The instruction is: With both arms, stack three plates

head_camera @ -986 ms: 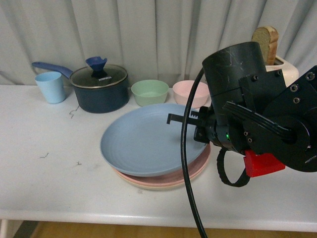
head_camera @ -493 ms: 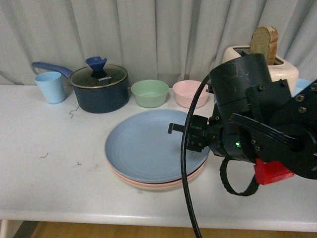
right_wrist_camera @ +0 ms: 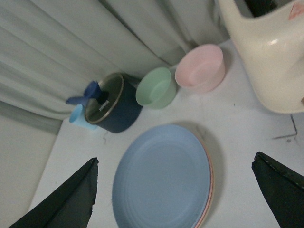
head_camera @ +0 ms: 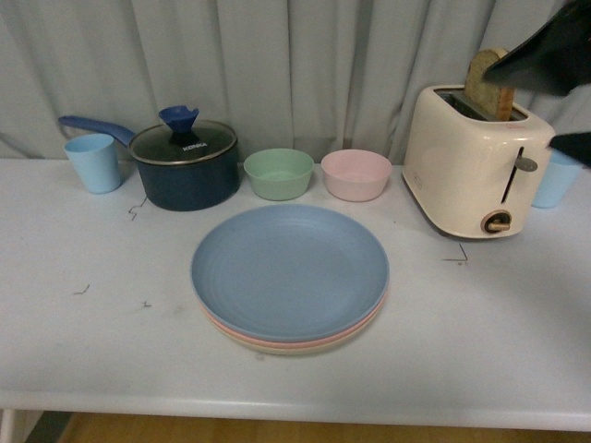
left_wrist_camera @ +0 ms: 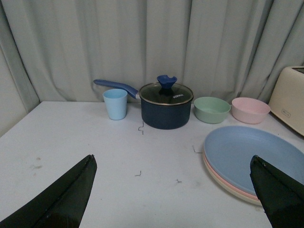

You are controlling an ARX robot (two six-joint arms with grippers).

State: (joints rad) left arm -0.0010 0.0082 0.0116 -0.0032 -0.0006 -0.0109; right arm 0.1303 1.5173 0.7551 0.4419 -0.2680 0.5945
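Three plates lie stacked at the table's middle. The light blue plate [head_camera: 289, 268] is on top, the pink plate's rim [head_camera: 242, 334] shows under it, and the beige plate's rim [head_camera: 305, 348] is lowest. My left gripper [left_wrist_camera: 172, 157] is open and empty, high up, to the left of the stack [left_wrist_camera: 251, 154]. My right gripper [right_wrist_camera: 175, 157] is open and empty, high up by the toaster. In the front view only a black piece of the right arm [head_camera: 549, 46] shows, at the upper right corner.
Along the curtain stand a light blue cup [head_camera: 93, 161], a dark blue lidded pot [head_camera: 185, 166], a green bowl [head_camera: 279, 173] and a pink bowl [head_camera: 355, 174]. A cream toaster [head_camera: 476, 161] holding bread is at the right, with another blue cup [head_camera: 554, 180] behind it.
The right arm has risen from low over the stack's right side up to the upper right corner. The blue plate now lies flat and centred on the stack.
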